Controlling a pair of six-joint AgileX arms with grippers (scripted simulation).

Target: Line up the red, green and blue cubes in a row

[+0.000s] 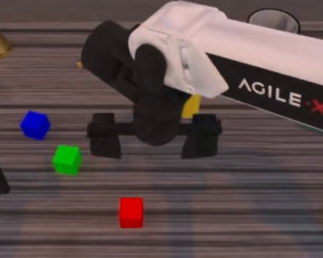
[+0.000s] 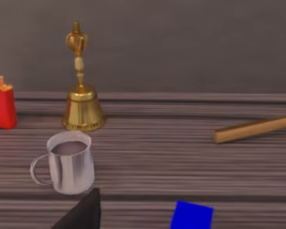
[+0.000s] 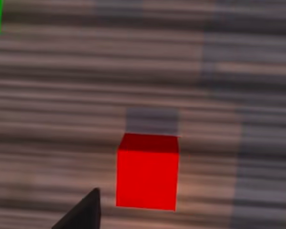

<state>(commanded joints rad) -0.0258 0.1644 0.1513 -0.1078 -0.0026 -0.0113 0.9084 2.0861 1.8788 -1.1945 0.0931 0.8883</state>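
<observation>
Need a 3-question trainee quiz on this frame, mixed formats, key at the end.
1. True or false: the red cube touches the green cube.
2. Which cube lies farthest toward the top view's left? A red, B green, C blue.
3. Fill in: the right gripper hangs with its fingers ____, holding nothing.

Key
1. False: bare table lies between them.
2. C: the blue cube is leftmost, with the green one next to it and apart.
3. Open. The left arm is parked at the table's left edge.
</observation>
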